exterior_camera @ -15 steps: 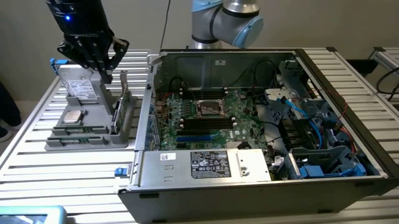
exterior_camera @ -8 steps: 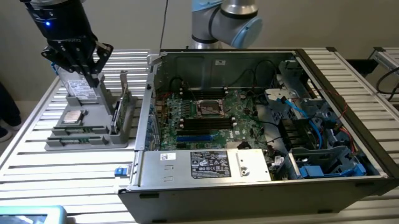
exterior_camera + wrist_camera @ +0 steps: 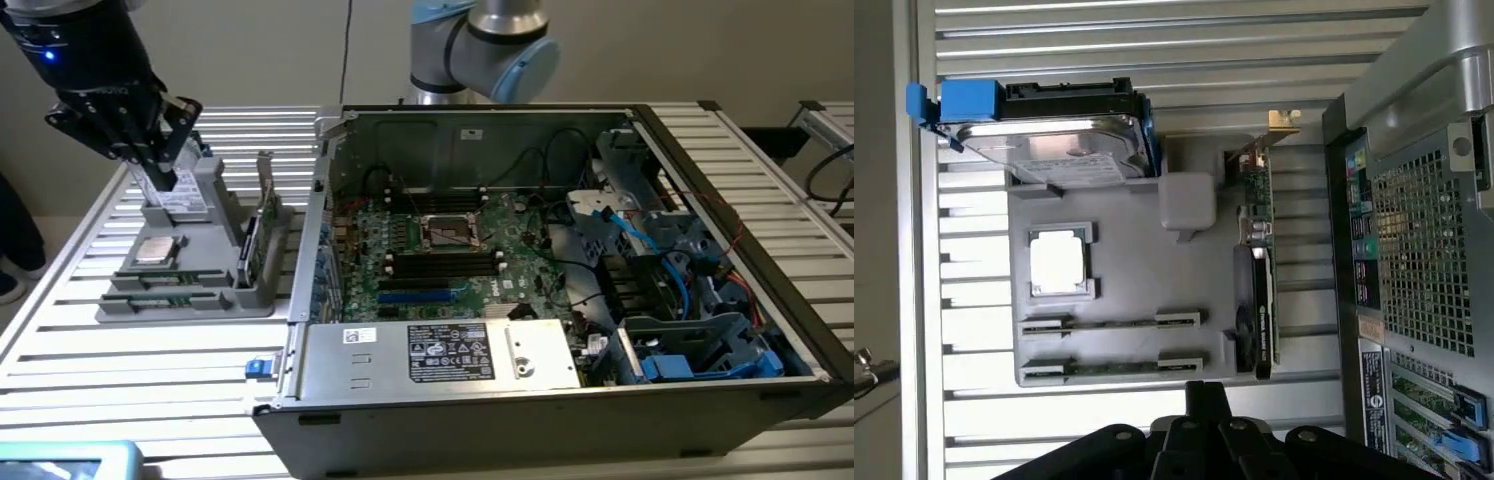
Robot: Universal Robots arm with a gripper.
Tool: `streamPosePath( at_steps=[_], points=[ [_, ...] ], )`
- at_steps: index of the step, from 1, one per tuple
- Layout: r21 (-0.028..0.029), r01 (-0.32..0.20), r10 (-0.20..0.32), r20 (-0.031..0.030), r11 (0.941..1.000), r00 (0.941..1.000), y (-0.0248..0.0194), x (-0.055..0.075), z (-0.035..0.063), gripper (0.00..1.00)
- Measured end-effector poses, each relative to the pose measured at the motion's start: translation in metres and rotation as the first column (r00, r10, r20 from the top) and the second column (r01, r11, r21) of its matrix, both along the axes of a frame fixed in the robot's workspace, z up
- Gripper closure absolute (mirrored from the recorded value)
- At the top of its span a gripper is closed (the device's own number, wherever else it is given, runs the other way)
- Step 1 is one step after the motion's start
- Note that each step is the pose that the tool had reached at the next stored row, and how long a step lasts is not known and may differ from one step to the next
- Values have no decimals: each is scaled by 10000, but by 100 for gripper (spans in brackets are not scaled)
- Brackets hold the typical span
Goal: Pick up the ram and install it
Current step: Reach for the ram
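Two slim green ram sticks lie side by side in slots of a grey holder tray; in the exterior view they are at the tray's near end. My gripper hangs over the far end of that tray, above the hard drive, and looks shut with nothing in it. Its black fingertips show in the wrist view just off the tray edge nearest the ram. The open computer case lies at the exterior view's right, with the motherboard's black ram slots bare.
The tray also carries a hard drive in a blue bracket, a square silver processor and an upright expansion card. The case's side wall stands between tray and motherboard. Cables and drive cages crowd the case's right half.
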State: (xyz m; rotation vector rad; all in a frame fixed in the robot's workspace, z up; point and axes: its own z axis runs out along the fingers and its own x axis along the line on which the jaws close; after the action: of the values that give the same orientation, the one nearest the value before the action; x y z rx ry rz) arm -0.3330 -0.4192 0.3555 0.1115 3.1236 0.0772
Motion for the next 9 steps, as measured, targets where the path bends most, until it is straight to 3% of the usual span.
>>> streamPosePath(
  at_steps=[6, 9],
  points=[
    [-25, -1, 1, 1, 10000, 10000, 0, -257, -25, 89],
    [-148, 0, 0, 1, 9999, 10000, 5, -320, -49, 89]
  ],
)
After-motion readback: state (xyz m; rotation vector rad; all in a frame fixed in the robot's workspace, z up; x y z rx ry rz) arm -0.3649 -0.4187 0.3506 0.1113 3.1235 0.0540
